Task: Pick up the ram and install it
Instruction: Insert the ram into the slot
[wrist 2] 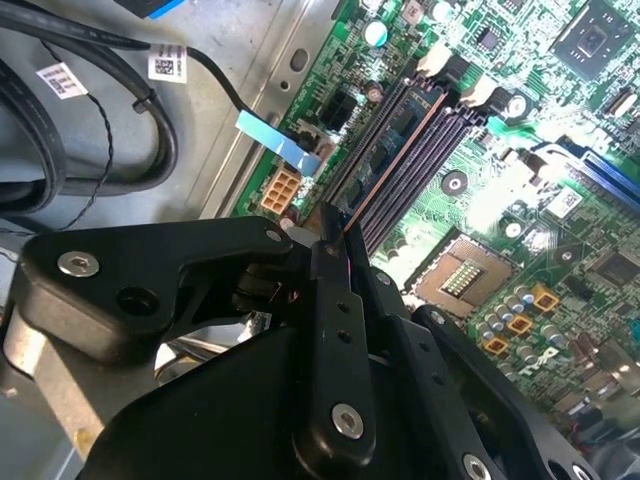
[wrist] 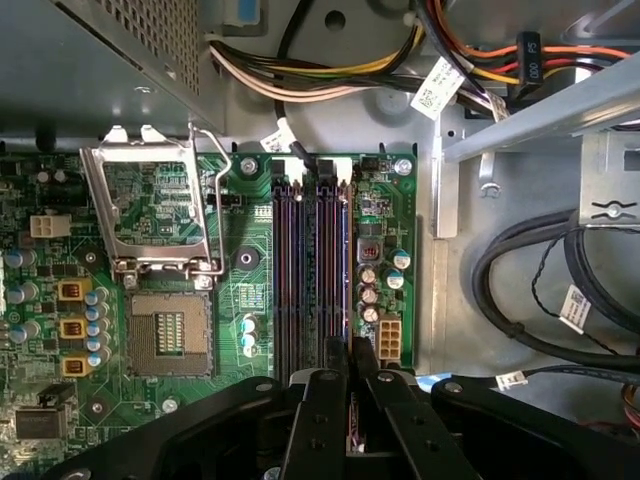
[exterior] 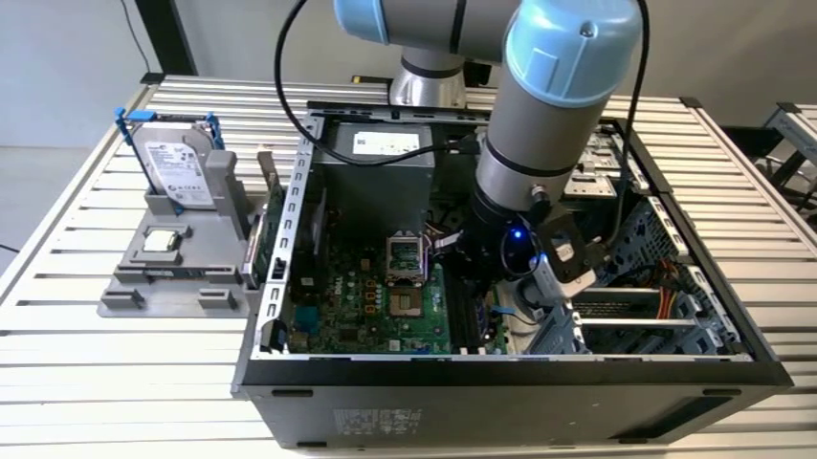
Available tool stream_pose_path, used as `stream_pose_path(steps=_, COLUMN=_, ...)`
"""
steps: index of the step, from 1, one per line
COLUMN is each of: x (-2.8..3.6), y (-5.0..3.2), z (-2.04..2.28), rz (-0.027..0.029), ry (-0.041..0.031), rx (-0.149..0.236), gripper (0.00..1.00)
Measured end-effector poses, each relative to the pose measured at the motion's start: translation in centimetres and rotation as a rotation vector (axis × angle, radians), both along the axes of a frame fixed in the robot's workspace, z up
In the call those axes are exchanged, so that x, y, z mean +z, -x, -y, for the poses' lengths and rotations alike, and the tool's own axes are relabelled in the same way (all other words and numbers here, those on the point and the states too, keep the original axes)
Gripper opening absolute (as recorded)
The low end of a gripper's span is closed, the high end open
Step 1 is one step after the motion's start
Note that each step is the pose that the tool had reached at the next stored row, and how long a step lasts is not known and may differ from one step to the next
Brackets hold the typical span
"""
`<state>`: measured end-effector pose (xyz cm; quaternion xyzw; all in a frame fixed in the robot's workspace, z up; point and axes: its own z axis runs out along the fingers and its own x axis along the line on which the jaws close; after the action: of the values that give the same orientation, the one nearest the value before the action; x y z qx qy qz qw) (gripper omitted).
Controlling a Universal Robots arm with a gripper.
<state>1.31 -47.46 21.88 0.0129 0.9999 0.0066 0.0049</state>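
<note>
So the ram [wrist 2: 394,160] is edge-on in the second wrist view - just a thin coppery line running out from the fingertips, right along the memory slots [wrist: 290,270]. It sits over the slot on the side nearest the motherboard's [exterior: 370,296] edge, the one next to the small tan power connector [wrist: 388,340]. I honestly can't tell if it's clicked all the way down or just resting in the slot's mouth; the angle hides that.

The gripper [wrist 2: 325,235] is pinched down narrow on the stick, with the two black fingers [wrist: 312,405] nearly parallel and only the board's thickness between them. That makes sense to me: grabbing it by the flat faces keeps the long edge square to the slot, so it goes in straight rather than rocking on one end.

Further out, the open CPU socket [wrist: 168,335] sits just beside the slots with its metal load frame [wrist: 150,205] flipped up. Bundles of black cables [wrist: 520,270] lie in the bay past the board's edge, apart from the fingers.

In the exterior view the arm [exterior: 549,124] reaches straight down into the open case [exterior: 511,368] - a vertical approach seems about the only way in between the walls. The hard drive [exterior: 176,163] stands in its blue frame on the grey holder [exterior: 166,277], well apart, on the exterior view's left.
</note>
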Motion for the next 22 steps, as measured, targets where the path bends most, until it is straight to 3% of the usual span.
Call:
stream_pose_path(steps=7, x=-0.25, y=0.01, z=-0.09, rz=-0.0030, ry=0.0054, rx=0.001, gripper=0.00)
stream_pose_path(steps=18, x=-0.17, y=0.00, z=-0.07, rz=-0.0075, ry=0.0217, rx=0.029, gripper=0.00)
stream_pose_path(steps=22, x=-0.19, y=0.00, z=-0.09, rz=-0.0080, ry=0.0229, rx=0.032, gripper=0.00)
